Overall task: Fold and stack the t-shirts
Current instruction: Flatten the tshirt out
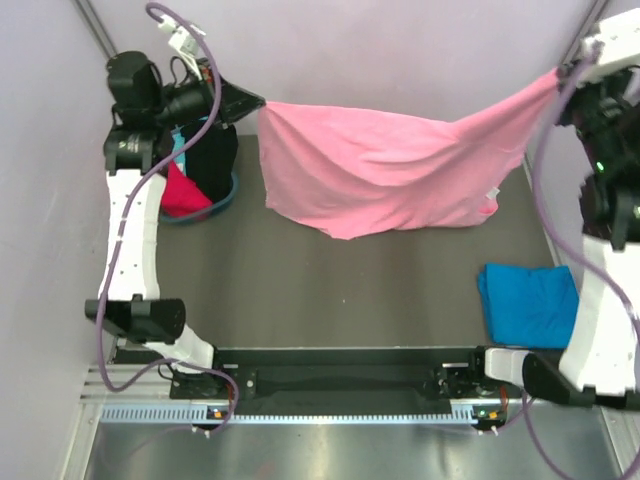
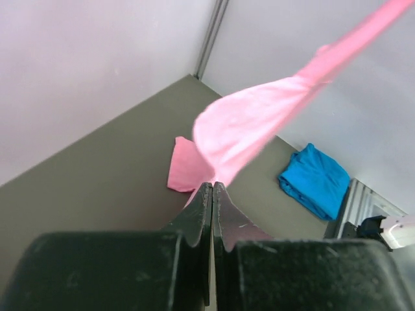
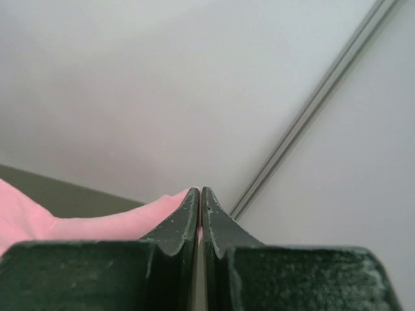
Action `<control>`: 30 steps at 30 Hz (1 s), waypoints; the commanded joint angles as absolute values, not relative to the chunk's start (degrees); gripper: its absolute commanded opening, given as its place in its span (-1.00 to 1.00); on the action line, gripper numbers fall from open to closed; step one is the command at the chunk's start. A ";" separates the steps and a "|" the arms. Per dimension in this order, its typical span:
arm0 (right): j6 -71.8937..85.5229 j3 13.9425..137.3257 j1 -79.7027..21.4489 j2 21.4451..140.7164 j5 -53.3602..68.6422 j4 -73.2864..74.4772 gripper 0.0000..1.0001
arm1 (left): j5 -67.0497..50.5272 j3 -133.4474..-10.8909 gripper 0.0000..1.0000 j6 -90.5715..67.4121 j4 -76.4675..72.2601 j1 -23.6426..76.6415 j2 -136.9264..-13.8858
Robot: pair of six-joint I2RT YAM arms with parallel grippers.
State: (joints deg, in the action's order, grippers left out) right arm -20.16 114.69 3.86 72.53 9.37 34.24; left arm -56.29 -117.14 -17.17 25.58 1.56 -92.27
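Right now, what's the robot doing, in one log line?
left gripper: shut on pink t-shirt | right gripper: same | shirt: stretched between them | blue t-shirt: folded on table

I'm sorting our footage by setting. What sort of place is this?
Probably a robot test booth, not a home: bare pale walls box in a dark table, and the left gripper and right gripper hold up a pink t-shirt between them.

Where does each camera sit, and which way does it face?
Top external: above and behind, looking down on the table; the left arm and right arm show.
Left wrist: on the left arm, looking past the left gripper toward the blue t-shirt.
Right wrist: on the right arm, looking past the right gripper at the wall.
Shared: all three show the pink t-shirt.
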 commanded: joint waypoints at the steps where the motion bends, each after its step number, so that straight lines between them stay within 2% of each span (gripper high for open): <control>1: -23.11 114.96 3.52 62.78 8.88 34.71 -1.00 | -52.75 -116.89 -1.00 -12.14 28.29 1.23 -83.42; 8: -25.14 115.49 3.52 51.88 7.21 35.77 -1.00 | -42.02 -117.68 -1.00 -5.01 31.11 1.14 -69.37; 16: -25.49 121.55 3.60 46.85 7.82 37.44 -1.00 | -35.42 -122.33 -1.00 -0.71 31.99 1.14 -62.58; 24: -24.52 128.05 3.60 54.22 7.82 31.91 -1.00 | -30.50 -128.93 -1.00 -0.53 29.71 1.14 -68.63; 30: -24.87 123.50 3.60 63.01 9.31 23.83 -1.00 | -29.35 -130.18 -1.00 1.23 28.48 1.14 -79.35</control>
State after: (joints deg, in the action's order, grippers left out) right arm -24.88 127.79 3.86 55.40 8.75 28.23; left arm -32.10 -131.48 -0.43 29.93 1.45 -72.75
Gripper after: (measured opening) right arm 0.007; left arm 0.011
